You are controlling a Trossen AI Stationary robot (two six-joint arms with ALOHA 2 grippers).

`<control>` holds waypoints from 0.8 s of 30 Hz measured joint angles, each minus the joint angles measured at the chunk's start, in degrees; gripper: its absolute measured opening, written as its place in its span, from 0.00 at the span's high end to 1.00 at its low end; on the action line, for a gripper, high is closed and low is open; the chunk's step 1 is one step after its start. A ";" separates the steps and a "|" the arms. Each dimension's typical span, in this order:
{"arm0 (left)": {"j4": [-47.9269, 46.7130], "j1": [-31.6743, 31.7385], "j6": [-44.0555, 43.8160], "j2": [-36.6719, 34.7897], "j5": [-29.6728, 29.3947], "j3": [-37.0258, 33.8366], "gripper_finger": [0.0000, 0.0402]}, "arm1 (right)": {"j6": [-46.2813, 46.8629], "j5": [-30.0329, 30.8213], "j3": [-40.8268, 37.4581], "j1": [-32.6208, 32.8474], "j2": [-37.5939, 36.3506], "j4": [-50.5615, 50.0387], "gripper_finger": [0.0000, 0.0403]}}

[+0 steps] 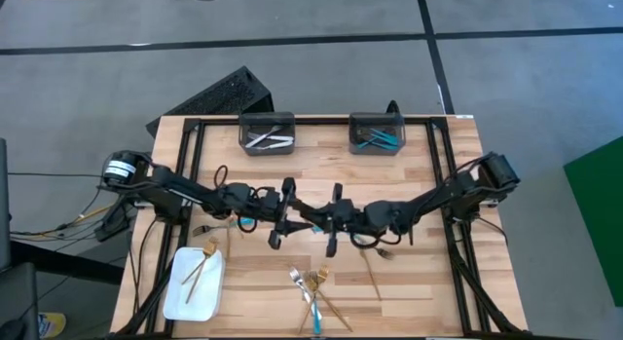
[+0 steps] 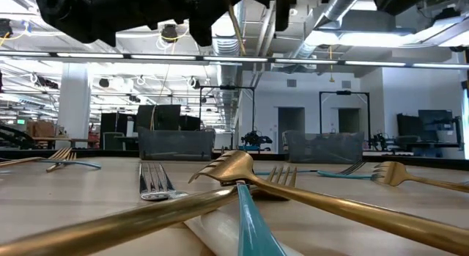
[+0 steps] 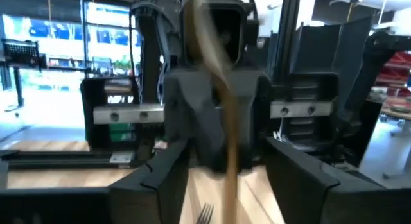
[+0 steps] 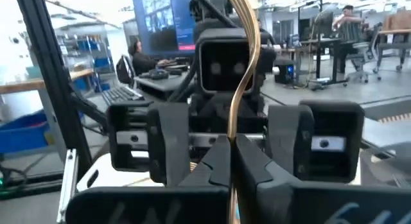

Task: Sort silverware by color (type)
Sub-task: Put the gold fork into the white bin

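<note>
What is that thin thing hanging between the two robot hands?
A gold utensil, upright between them. The right wrist view shows the right hand shut on it; the left hand faces it, open.

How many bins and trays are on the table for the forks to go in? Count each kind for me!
Dark grey bins: 2
White tray: 1
Total: 3
</note>
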 joint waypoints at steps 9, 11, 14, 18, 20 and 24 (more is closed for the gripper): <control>-6.12 0.00 -1.17 -2.12 0.25 -0.15 0.77 | -2.56 1.67 2.68 1.28 1.71 0.06 0.97; -7.12 0.00 -1.19 -2.73 0.11 -0.11 0.77 | -2.61 1.92 2.69 1.38 1.65 0.15 0.97; -9.91 0.03 -1.31 -4.31 -0.24 0.05 0.77 | -2.79 2.88 2.79 1.74 1.21 0.06 0.97; -14.62 0.00 -1.14 -6.51 -0.49 -0.07 0.71 | -3.77 2.80 2.90 1.91 0.87 1.39 0.96; -16.47 0.00 -1.13 -6.85 0.03 -0.21 0.67 | -4.35 2.89 2.98 1.96 0.64 2.31 0.95; -17.25 0.04 -1.01 -8.20 -0.66 -0.19 0.64 | -4.06 1.49 2.98 1.85 0.64 2.83 0.94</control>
